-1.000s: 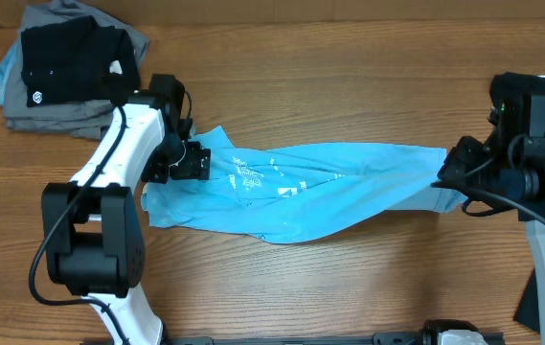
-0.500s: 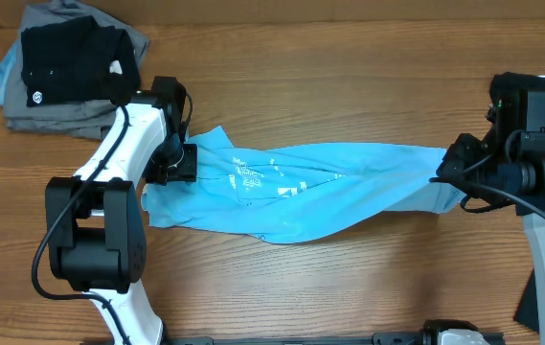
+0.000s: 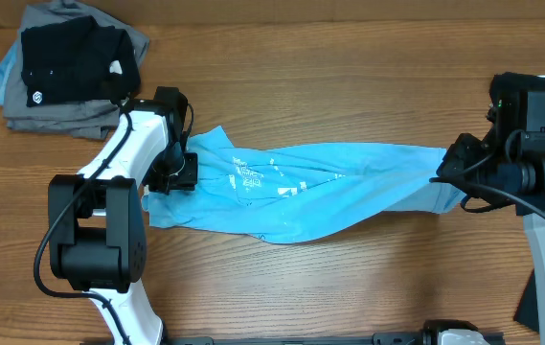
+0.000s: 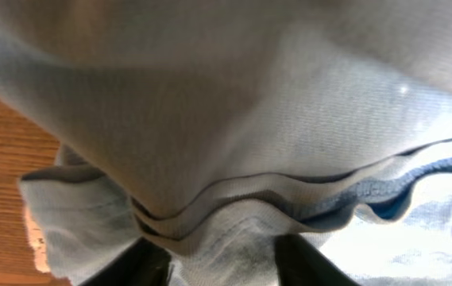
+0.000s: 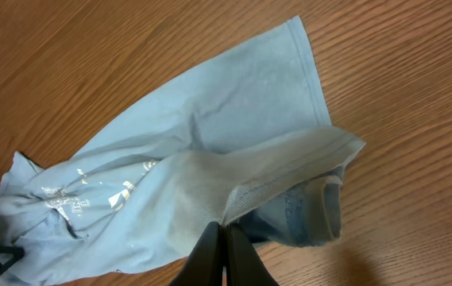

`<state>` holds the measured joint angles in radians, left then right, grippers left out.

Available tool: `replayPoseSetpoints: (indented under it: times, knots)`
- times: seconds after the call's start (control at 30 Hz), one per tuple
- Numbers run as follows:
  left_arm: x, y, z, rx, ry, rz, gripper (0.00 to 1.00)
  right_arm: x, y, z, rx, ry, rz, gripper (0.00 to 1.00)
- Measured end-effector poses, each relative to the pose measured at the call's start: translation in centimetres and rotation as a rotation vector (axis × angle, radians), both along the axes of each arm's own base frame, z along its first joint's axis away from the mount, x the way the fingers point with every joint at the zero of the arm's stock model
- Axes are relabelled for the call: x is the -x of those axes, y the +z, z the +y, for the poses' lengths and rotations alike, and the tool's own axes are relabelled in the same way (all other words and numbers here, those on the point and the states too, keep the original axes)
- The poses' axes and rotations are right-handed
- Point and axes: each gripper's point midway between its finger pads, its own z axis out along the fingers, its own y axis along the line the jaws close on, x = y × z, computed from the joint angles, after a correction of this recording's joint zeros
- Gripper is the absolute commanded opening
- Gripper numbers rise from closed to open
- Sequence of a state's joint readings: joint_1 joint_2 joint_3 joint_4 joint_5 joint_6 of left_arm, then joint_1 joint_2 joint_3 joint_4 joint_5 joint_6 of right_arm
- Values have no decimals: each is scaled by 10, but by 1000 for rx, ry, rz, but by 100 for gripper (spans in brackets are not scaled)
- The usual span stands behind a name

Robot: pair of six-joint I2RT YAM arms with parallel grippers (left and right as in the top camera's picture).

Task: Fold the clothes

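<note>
The light blue T-shirt [image 3: 320,192] with white lettering lies stretched in a twisted band across the middle of the table. My left gripper [image 3: 180,173] is at its left end. In the left wrist view its two dark fingers [image 4: 226,266] stand apart, with a folded hem of the shirt [image 4: 233,175] lying between them. My right gripper [image 3: 450,172] holds the right end. In the right wrist view its fingers [image 5: 224,234] are pinched shut on a thin edge of the shirt [image 5: 170,175], which is lifted high off the wood.
A pile of grey garments [image 3: 80,113] with a small black shirt [image 3: 71,53] on top sits at the back left corner. Bare wooden tabletop [image 3: 349,86] lies behind and in front of the shirt.
My left gripper has moved a little down and toward the front, along the shirt's left end. The shirt and the right arm have hardly moved.
</note>
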<state>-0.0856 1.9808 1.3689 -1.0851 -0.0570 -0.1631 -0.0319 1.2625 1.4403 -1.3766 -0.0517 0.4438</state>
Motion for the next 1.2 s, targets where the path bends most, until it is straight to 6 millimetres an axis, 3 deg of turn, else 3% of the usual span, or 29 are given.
replayPoseSetpoints:
  times: [0.07, 0.27, 0.47, 0.6, 0.73, 1.07, 1.17, 1.2]
  knots:
    - [0, 0, 0, 0, -3, 0, 4, 0, 0, 0, 0, 0, -2, 4]
    - [4, 3, 1, -2, -2, 21, 4, -2, 1, 0, 1, -1, -8, 4]
    - [-3, 28, -1, -5, 18, 23, 4, -5, 3, 0, 1, 0, -24, 4]
    - [-12, 54, -6, 1, 7, -35, 4, -8, 4, 0, 1, -1, -36, 4]
    - [-13, 93, -14, 13, -13, -139, 4, -9, 4, 0, 1, 0, -42, 4]
    - [14, 184, -14, 43, -21, -373, 4, -5, 19, 0, 3, -1, -107, 4]
    - [24, 205, -13, 50, -19, -437, 20, 4, 33, 0, 5, -1, -162, 4]
    - [29, 211, -12, 53, -16, -456, 34, 9, 39, 0, 5, -1, -184, 7]
